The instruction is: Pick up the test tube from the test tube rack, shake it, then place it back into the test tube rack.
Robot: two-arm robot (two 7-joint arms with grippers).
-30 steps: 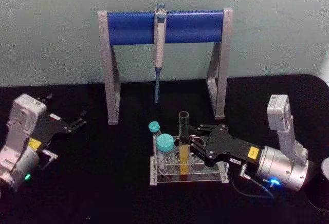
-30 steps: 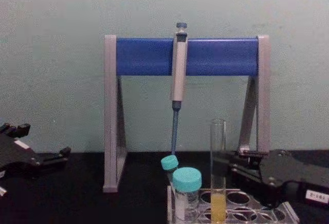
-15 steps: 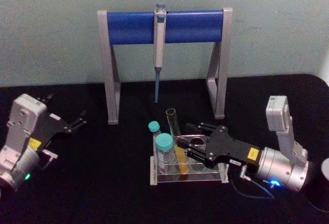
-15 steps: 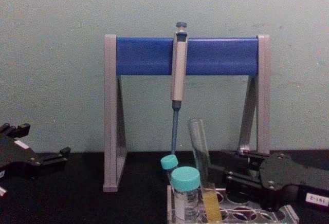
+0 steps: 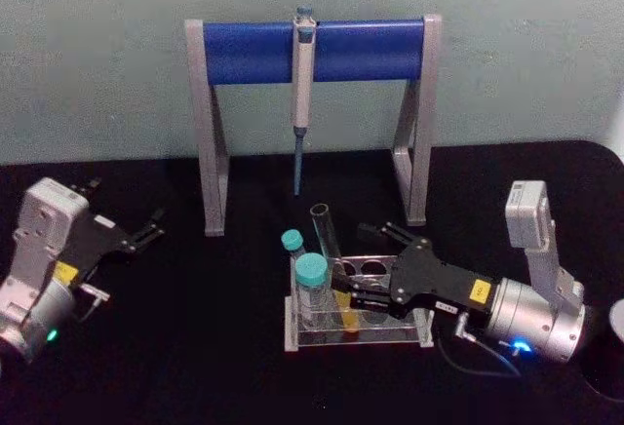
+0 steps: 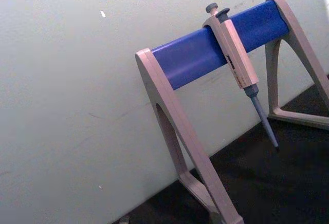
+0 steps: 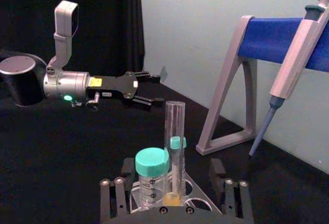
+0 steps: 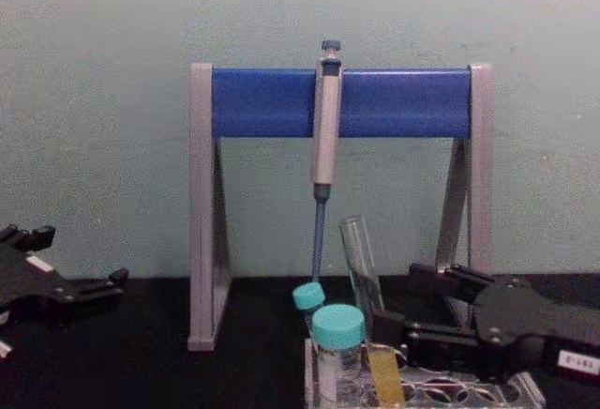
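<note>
Right gripper (image 5: pixel 343 287) at 3 o'clock of the test tube rack (image 5: pixel 357 335), fingers spread around the tilted test tube (image 5: pixel 330 251) seated there — stay open, back away to the right, leave the tube.

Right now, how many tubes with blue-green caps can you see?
2. The big-capped tube stands at the rack's front left corner; the small-capped tube stands just behind it. Others could hide behind the right claw.
</note>
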